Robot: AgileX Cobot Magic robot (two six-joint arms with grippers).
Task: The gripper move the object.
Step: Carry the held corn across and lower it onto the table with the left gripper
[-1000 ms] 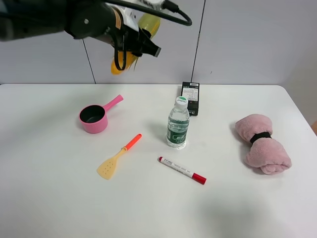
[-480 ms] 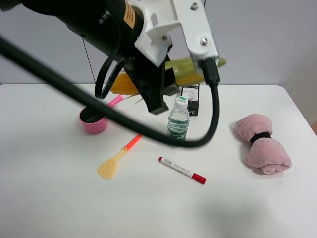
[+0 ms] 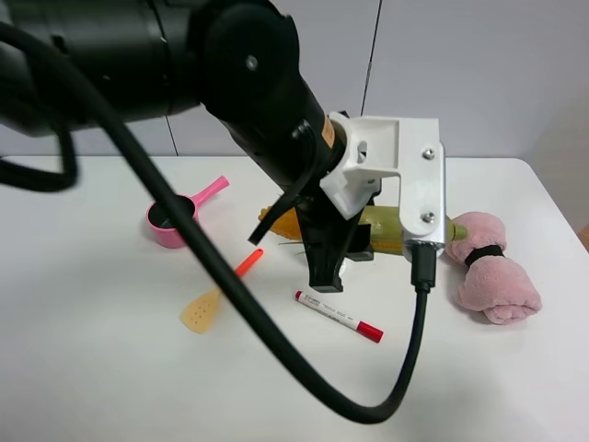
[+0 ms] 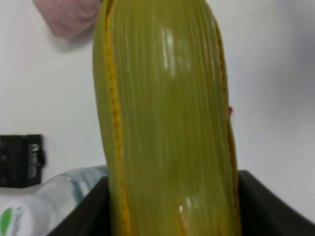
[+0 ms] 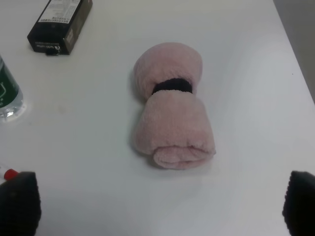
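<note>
The toy corn cob [image 3: 398, 230], green husk with yellow-orange kernels, lies level in my left gripper [image 3: 337, 245], which is shut on its middle. It hangs well above the table's middle, its green end pointing at the pink towel roll [image 3: 488, 267]. In the left wrist view the corn [image 4: 167, 113] fills the frame between the black fingers [image 4: 263, 206]. My right gripper [image 5: 160, 204] is open and empty, its fingertips [image 5: 19, 201] at the frame's corners, with the towel roll [image 5: 172, 105] in front of it. It does not show in the high view.
A pink ladle cup [image 3: 177, 219], an orange-handled yellow spatula [image 3: 219, 293] and a red-capped white marker [image 3: 339, 317] lie on the white table [image 3: 92, 368]. The water bottle [image 4: 29, 209] and black box [image 4: 19, 160] are hidden behind the left arm in the high view.
The left arm has swung forward from the back and to the right, carrying the corn well above the table's middle, toward the towel. It now hides the bottle and box.
</note>
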